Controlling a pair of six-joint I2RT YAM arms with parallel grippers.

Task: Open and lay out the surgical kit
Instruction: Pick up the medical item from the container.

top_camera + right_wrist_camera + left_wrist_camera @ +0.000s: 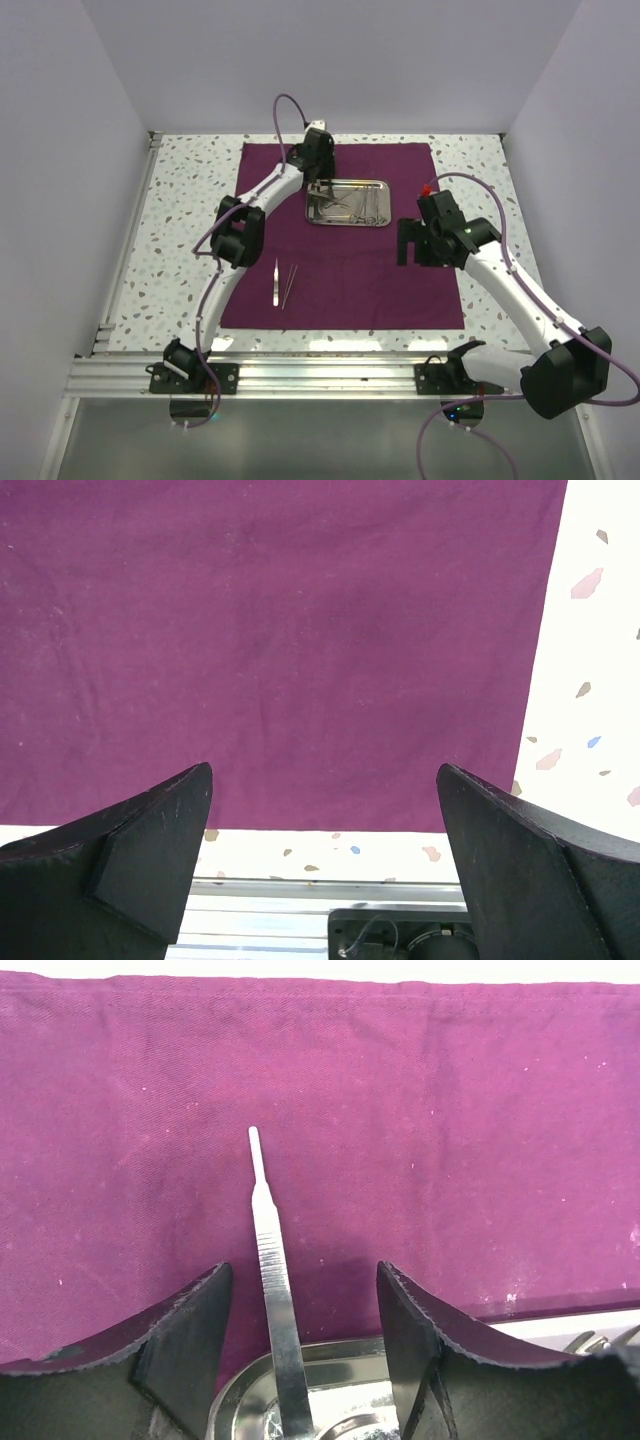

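The dark purple cloth (340, 270) lies spread flat on the table. On its far half sits the steel tray (388, 204) with several thin silver instruments (352, 206) in it. Two slim silver tools, tweezers (275, 283) and another (290, 286), lie on the cloth's near left. My left gripper (318, 184) hangs over the tray's left end. In the left wrist view a flat ribbed silver instrument (268, 1250) pokes out over the tray's rim (340, 1352), and the left gripper (305, 1268) is open around it with a gap on each side. My right gripper (415, 243) is open and empty above the cloth (280, 630).
The cloth's near edge and the speckled tabletop (590, 680) show in the right wrist view, with the aluminium rail (300, 900) beyond. White walls close in the table on the left, right and far sides. A side rail (128, 250) runs along the left edge.
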